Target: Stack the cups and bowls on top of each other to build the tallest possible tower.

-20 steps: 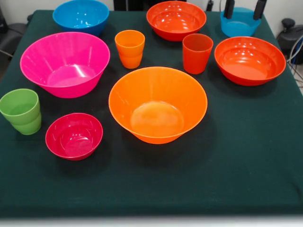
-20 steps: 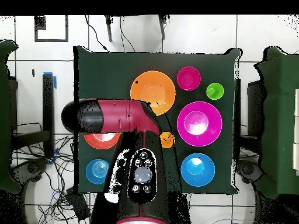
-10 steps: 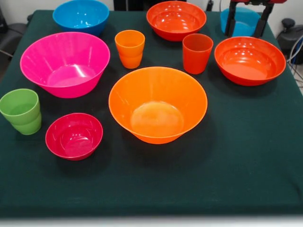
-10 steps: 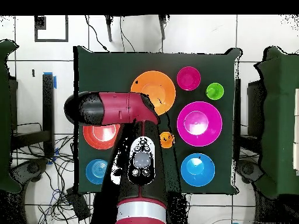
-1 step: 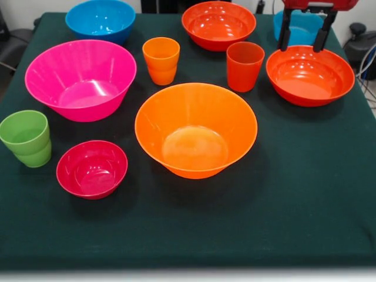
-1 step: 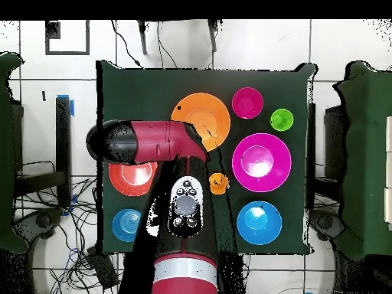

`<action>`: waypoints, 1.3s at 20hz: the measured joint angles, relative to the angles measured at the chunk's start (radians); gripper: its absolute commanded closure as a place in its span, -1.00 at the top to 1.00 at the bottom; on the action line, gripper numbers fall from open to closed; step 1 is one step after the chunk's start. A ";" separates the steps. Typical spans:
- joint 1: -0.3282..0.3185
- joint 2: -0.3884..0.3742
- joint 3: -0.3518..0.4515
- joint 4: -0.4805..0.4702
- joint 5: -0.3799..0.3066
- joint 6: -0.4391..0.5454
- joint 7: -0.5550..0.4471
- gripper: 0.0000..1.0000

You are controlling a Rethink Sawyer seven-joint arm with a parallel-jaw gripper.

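Observation:
My gripper [image 5: 301, 47] hangs open at the far right, its two black fingers [image 5: 284, 32] high above the table, well clear of a red-orange bowl [image 5: 310, 76], with nothing between them. The arm [image 6: 153, 142] hides it from overhead. The widest orange bowl [image 5: 195, 129] sits mid-table, with the pink bowl [image 5: 80, 79] to its left. An orange cup [image 5: 161, 60] and a red-orange cup [image 5: 244, 66] stand behind it. The green cup [image 5: 26, 138] and crimson bowl [image 5: 91, 168] are at the near left. No tower shows: each piece stands alone.
A second red-orange bowl [image 5: 218, 24] and a blue bowl [image 5: 100, 19] sit along the far edge. A small blue bowl [image 5: 296, 26] lies right behind the gripper. Dark green cloth [image 5: 305, 194] covers the table; cables and chairs surround it.
The gripper has come down a little. No cup or bowl has moved.

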 measured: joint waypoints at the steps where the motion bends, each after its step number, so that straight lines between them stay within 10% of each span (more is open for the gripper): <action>1: 0.000 0.000 0.000 0.000 0.000 0.000 0.000 1.00; 26: 0.008 0.004 -0.004 0.080 0.000 -0.061 0.000 1.00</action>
